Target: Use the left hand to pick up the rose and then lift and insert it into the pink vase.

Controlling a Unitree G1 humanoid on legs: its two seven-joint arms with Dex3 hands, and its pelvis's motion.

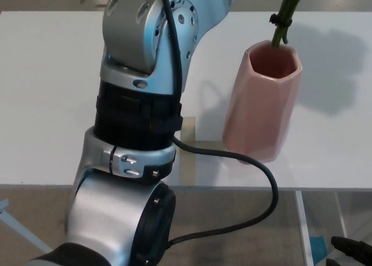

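White desk (46, 92) fills most of the view, with a pink faceted ceramic vase (263, 103) standing upright on it. A green rose stem (285, 16) is held over the vase mouth, its lower end just at or inside the far rim; the bloom is cut off above the picture's top edge. The left hand is hidden beyond that edge, so the state of its fingers cannot be told. Only the silver and black left arm (139, 103) is seen, rising to the left of the vase.

The stem end could be caught on the far rim if lowered off-centre, and the vase could be tipped by a sideways push. A black cable (256, 173) is draped just in front of the vase base and could be snagged by the arm. The right hand (351, 248) is barely seen, below and right of the vase.
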